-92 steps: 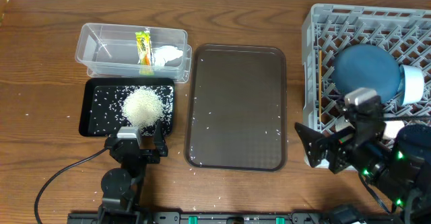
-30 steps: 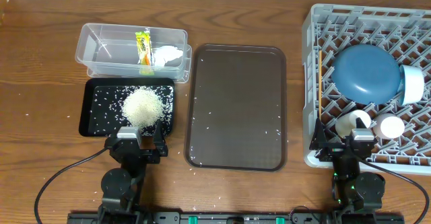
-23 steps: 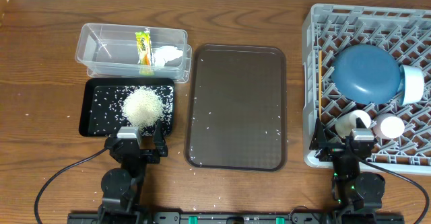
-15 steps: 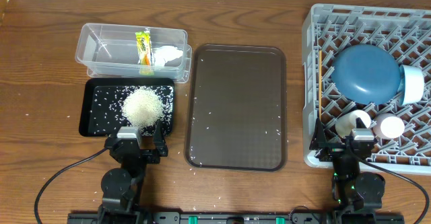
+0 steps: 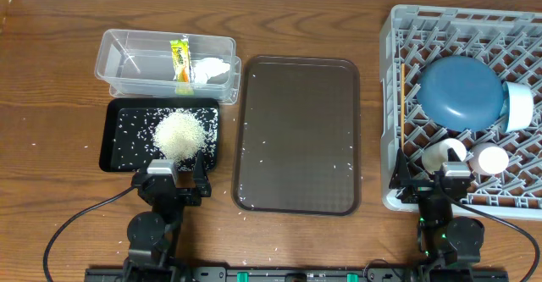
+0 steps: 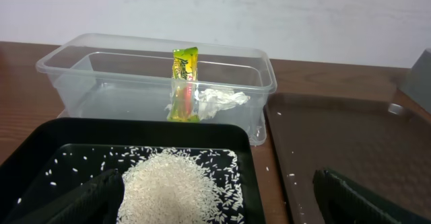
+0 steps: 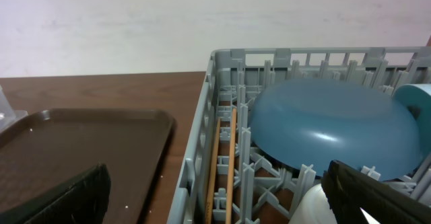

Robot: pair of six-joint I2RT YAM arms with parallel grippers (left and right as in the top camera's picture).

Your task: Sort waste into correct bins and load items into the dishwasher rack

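The grey dishwasher rack (image 5: 398,79) at the right holds the dark-blue dish (image 5: 461,93), the light-blue bowl (image 5: 520,106), two white cups (image 5: 445,153) (image 5: 491,159) and the wooden chopsticks (image 7: 224,163) along its left wall. The clear tub (image 5: 127,62) holds the green-and-yellow wrapper (image 5: 180,59) and the white tissue (image 5: 212,69). The black tray (image 5: 118,142) holds a heap of rice (image 5: 179,134). My left gripper (image 6: 215,197) is open and empty over the black tray's near edge. My right gripper (image 7: 215,190) is open and empty at the rack's near left corner.
The brown serving tray (image 5: 298,134) lies in the middle with a few rice grains on it. Loose grains are scattered on the wooden table around the black tray. The rack's wall (image 7: 202,136) rises right in front of my right gripper.
The right arm has pulled back and down to the rack's near left corner, uncovering the two white cups. In the last second nothing has moved.
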